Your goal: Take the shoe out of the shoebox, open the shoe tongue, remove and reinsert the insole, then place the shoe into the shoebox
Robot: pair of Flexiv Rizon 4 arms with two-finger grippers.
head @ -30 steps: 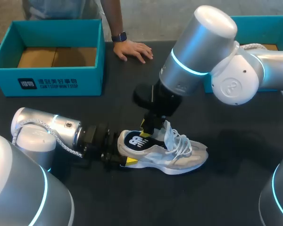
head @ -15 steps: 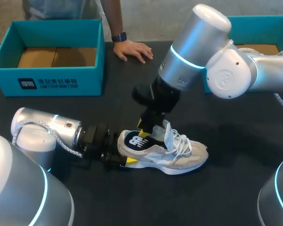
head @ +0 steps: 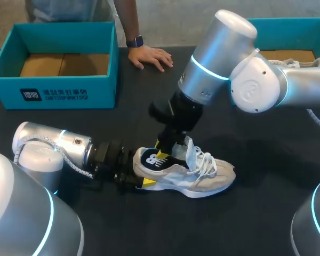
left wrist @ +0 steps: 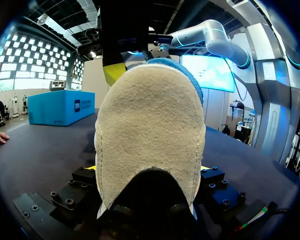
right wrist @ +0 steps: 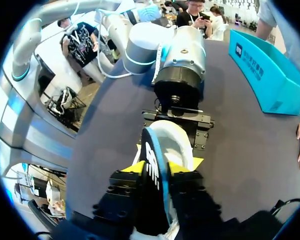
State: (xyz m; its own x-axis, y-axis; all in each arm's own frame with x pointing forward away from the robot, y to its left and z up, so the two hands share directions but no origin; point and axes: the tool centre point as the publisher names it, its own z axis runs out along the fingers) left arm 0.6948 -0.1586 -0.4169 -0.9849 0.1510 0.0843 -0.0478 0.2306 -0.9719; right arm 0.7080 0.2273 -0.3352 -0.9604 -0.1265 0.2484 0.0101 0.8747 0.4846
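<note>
Left gripper (head: 140,180) clamped on the heel of the shoe (head: 202,180); insole (right wrist: 151,149) between the fingers of right gripper (right wrist: 155,167).

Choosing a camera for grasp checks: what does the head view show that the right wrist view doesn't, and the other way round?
Only the head view: the shoe at full length with laces and toe, the open inside of the shoebox on the left, and a second box at the far right.
Only the right wrist view: the right fingers on both sides of the dark insole, seen edge-on.
Both: the left gripper clamped on the heel, the insole at the shoe's opening, and a person's hand on the table.
</note>
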